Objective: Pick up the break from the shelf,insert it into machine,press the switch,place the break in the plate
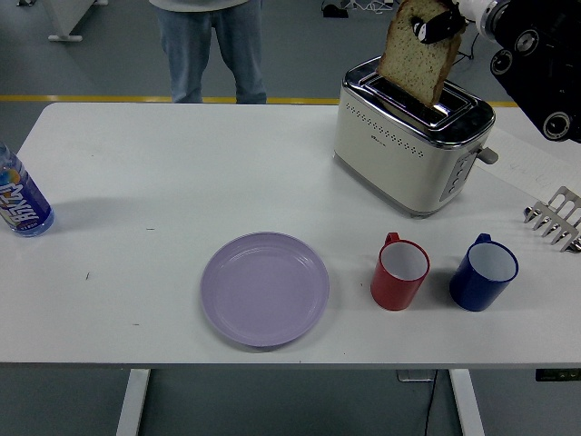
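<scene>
Setting: white table (163,173) on a grey floor with a yellow line behind; a person (211,45) in jeans stands at the far side, hands out of frame.
Right hand (442,20): comes in from top right, black fingers pinching the top edge of the bread.
Bread (418,56): one slice, held upright and slightly tilted, bottom edge just over the slots or at them, can't tell if it is inside yet.
Toaster (410,136): cream with a chrome top, far right part of table, lever (488,155) on its right end.
Rack (556,218): metal, at the right table edge, partly cut off.
Plate (264,288): lilac, near front centre, well apart from the toaster.
Red cup (399,272): right of the plate, upright.
Blue cup (483,272): just beside the red cup, to its right, not touching.
Bottle (20,199): blue label, at the far left edge.
</scene>
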### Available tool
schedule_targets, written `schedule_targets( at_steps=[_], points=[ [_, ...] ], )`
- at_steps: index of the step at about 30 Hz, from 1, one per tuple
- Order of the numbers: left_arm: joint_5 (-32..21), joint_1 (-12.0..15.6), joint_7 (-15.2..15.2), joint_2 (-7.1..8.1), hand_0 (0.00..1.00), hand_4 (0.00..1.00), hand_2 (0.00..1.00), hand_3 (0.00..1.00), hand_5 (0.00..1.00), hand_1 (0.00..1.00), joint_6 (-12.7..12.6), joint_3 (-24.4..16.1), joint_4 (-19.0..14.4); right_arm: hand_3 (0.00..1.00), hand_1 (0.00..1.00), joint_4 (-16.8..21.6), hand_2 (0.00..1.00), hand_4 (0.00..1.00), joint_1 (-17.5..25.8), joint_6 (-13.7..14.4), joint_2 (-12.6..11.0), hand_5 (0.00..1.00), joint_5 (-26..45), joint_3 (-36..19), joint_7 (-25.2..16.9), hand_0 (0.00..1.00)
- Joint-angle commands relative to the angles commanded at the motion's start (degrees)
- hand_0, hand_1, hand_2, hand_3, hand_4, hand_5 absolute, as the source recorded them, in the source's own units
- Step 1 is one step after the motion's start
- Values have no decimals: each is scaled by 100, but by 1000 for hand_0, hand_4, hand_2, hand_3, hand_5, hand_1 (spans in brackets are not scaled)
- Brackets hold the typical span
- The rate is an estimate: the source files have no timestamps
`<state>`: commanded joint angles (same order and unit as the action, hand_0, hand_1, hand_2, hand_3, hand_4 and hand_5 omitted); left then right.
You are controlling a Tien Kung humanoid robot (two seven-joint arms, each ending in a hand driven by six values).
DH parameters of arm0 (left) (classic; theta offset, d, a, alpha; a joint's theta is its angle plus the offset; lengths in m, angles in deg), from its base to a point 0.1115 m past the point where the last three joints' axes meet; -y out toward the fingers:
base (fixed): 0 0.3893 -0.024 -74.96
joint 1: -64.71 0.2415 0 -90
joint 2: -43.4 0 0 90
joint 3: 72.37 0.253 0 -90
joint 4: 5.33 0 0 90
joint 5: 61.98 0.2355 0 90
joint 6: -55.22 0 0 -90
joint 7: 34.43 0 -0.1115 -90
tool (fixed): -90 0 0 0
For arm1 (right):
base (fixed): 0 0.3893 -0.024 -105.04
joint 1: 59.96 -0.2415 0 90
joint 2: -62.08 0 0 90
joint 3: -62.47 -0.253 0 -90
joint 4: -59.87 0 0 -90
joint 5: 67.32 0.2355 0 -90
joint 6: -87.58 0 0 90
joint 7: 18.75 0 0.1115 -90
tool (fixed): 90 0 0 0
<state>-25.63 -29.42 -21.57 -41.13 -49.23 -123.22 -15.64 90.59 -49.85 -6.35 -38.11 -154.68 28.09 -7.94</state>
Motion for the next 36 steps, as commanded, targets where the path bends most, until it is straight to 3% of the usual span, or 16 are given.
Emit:
schedule_targets(
  at_steps=[31,32,36],
  points=[
    [12,-22,9,-2,658,417,522,574,824,528,1,9,0,439,217,-323,426,510,130,41,164,42,-122,182,45,90],
    [0,-24,6,0,658,416,520,574,823,527,2,21,0,487,240,-323,453,535,128,32,164,61,-132,186,51,117],
    [6,-28,7,1,658,416,520,574,823,527,2,19,0,487,240,-316,453,535,124,-45,158,61,-198,178,85,117]
  ],
)
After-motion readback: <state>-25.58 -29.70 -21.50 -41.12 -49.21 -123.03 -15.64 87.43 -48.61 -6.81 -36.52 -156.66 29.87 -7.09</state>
